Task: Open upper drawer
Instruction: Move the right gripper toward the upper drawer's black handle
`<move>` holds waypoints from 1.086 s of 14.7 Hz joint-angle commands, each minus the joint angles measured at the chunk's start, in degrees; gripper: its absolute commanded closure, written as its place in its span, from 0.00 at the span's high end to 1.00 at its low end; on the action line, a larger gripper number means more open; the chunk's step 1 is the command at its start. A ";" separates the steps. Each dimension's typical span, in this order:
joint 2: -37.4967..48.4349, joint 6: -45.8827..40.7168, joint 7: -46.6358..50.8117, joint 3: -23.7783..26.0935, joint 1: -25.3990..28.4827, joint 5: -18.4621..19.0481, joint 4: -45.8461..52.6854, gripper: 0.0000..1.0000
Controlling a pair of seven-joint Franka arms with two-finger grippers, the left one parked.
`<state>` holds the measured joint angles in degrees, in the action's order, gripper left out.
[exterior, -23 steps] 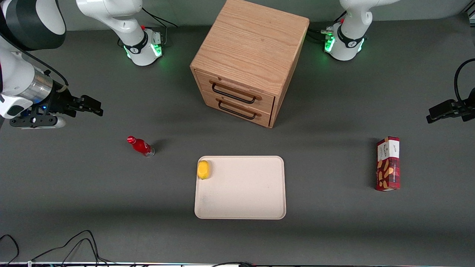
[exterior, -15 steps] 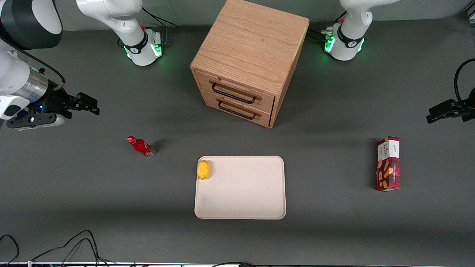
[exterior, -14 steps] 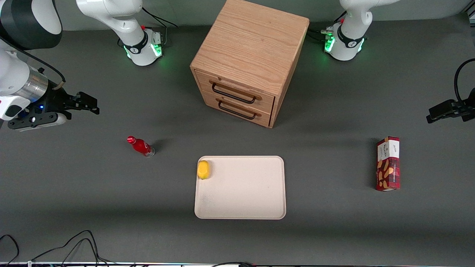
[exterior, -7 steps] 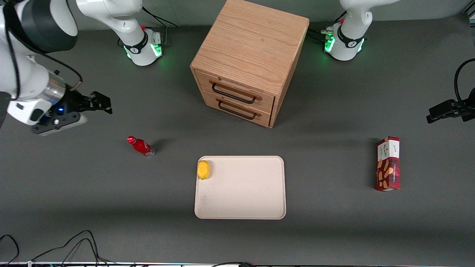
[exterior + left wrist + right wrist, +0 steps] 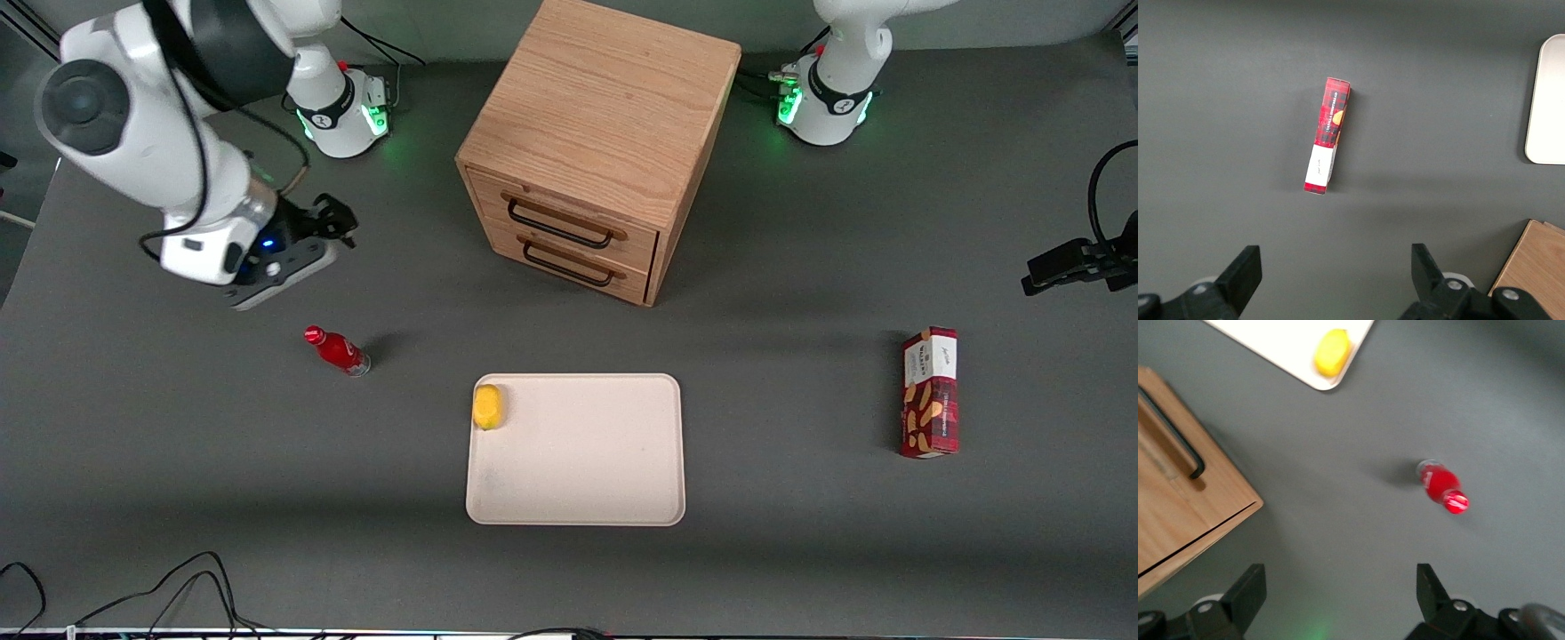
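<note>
The oak cabinet (image 5: 605, 116) stands at the middle of the table's back half. Its upper drawer (image 5: 569, 218) is closed flush, a long black bar handle (image 5: 560, 224) across its front. The lower drawer (image 5: 573, 262) sits just under it. My gripper (image 5: 336, 222) hovers above the table toward the working arm's end, well apart from the cabinet, its fingers open and holding nothing. In the right wrist view the open gripper (image 5: 1338, 590) looks down on the table, with the red bottle, the lemon on its tray, a cabinet corner (image 5: 1185, 500) and the end of a black handle (image 5: 1178, 443) in sight.
A red bottle (image 5: 338, 350) (image 5: 1442, 485) stands nearer the front camera than my gripper. A cream tray (image 5: 587, 480) with a yellow lemon (image 5: 487, 406) (image 5: 1332, 351) lies in front of the cabinet. A red snack box (image 5: 930, 392) (image 5: 1328, 135) lies toward the parked arm's end.
My arm has swung in from the table's end toward the cabinet, carrying the open gripper closer to the drawers. The drawers and other objects have not moved.
</note>
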<state>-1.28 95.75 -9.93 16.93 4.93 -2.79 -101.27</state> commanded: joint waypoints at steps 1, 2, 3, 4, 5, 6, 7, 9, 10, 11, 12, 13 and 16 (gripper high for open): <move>-3.10 -0.05 -1.41 3.88 -0.01 -0.02 1.86 1.00; -5.03 1.01 -1.58 6.42 -0.01 0.07 2.39 1.00; -6.70 2.50 -1.58 8.36 -0.18 0.07 3.00 1.00; -8.02 4.08 -2.19 9.08 -0.09 -0.02 3.18 1.00; -8.90 4.88 -2.98 9.43 0.08 -0.02 3.36 1.00; -9.87 5.23 -3.51 10.92 -0.09 -0.02 3.71 1.00; -11.71 5.23 -3.69 12.24 -0.18 -0.02 4.84 1.00; -14.70 5.15 -4.91 13.83 -0.18 -0.11 6.69 1.00; -15.32 5.06 -5.18 14.62 -0.18 -0.19 7.14 1.00; -15.94 4.89 -5.45 15.41 -0.09 -0.46 7.40 1.00; -16.12 4.80 -5.45 16.02 -0.09 -0.46 7.32 1.00; -16.47 4.80 -5.45 16.20 -0.01 -0.55 7.32 1.00; -18.66 5.32 -6.85 18.49 -0.09 -1.25 7.58 1.00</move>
<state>-17.37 101.42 -14.62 33.71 5.17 -3.15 -95.81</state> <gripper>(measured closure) 0.000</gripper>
